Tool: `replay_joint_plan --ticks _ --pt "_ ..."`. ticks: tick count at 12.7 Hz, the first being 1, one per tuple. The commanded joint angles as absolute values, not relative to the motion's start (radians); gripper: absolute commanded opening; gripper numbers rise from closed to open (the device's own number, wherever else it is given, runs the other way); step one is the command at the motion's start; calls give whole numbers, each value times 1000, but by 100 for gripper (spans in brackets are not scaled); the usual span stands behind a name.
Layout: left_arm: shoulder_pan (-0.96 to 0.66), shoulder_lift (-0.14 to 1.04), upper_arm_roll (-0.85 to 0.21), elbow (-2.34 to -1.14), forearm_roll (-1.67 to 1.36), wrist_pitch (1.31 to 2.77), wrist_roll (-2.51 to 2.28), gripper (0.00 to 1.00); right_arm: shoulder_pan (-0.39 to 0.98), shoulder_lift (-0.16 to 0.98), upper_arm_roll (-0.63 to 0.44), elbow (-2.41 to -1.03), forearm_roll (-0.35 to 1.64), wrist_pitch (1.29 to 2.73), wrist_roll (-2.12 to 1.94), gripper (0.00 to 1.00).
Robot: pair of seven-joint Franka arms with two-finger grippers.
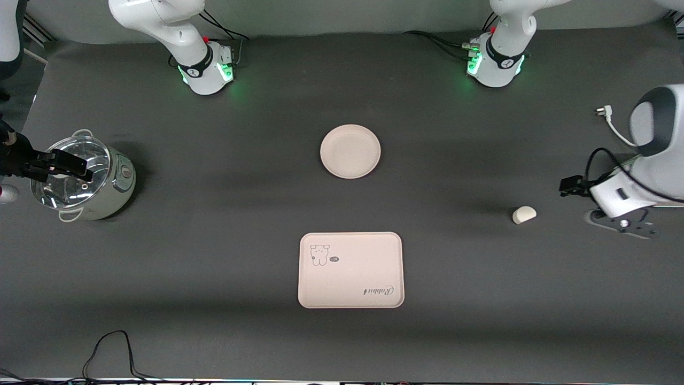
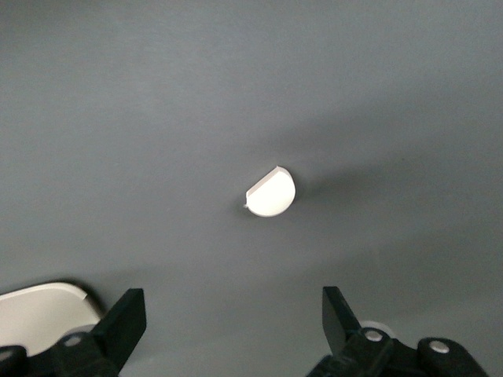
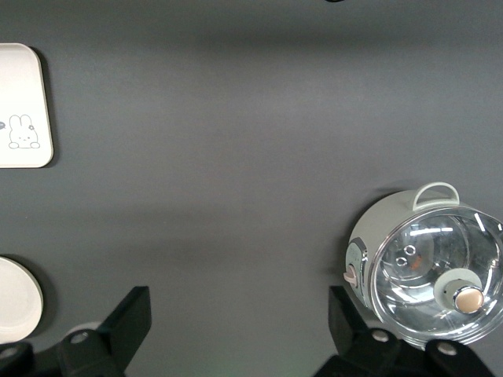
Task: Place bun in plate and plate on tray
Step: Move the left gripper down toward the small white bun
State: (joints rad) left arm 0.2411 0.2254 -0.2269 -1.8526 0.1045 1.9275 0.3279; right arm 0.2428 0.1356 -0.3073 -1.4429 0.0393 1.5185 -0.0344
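Note:
The bun [image 1: 523, 214] lies on the dark mat toward the left arm's end of the table, flat side up at a slant; it sits mid-frame in the left wrist view [image 2: 269, 193]. The round plate [image 1: 350, 151] is empty at the table's middle. The tray [image 1: 350, 270] with the rabbit drawing lies nearer the front camera than the plate, also empty. My left gripper [image 1: 622, 224] [image 2: 234, 302] is open and empty, raised beside the bun. My right gripper [image 1: 80, 168] [image 3: 240, 302] is open and empty, up over the pot.
A pale green pot with a glass lid [image 1: 80, 179] [image 3: 428, 271] stands at the right arm's end. The right wrist view shows the tray's corner [image 3: 23, 110] and the plate's rim [image 3: 16, 298]. A white plug and cable [image 1: 609, 120] lie near the left arm.

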Motion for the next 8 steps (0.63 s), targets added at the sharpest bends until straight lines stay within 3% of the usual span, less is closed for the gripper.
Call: replay_joint_plan --ticks 1,6,8 --pt "270 204 -222 -2062 91 2182 542 100 244 130 -308 -1447 26 1519 -52 100" --pt "270 288 -221 -2218 94 2474 563 100 250 130 -307 -1451 17 1528 -49 100" --pt "259 324 -221 -2221 98 2499 563 100 250 129 -307 -1460 18 1528 -49 100"
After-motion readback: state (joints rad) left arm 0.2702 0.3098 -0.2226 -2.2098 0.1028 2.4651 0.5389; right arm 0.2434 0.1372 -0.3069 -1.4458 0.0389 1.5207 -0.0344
